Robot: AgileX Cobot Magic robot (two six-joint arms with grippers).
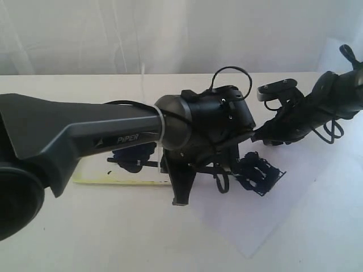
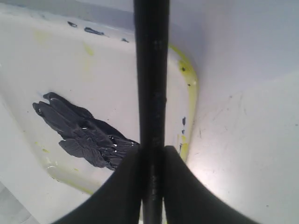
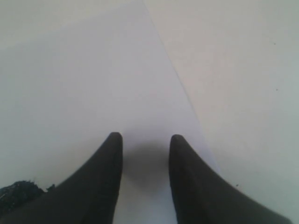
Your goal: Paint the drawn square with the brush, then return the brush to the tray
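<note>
Left jaws around brush (image 2: 152, 70), handle straight ahead over tray (image 2: 190, 86)

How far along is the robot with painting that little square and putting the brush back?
The drawn square already looks largely covered in dark paint. Right now the left gripper holds the brush over the tray. Left to do: finish painting the square, then lay the brush in the tray and let go. The right gripper hangs open over the paper.

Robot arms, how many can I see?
2. The left arm reaches over the tray; the right arm hangs above the paper. None seems hidden.
</note>
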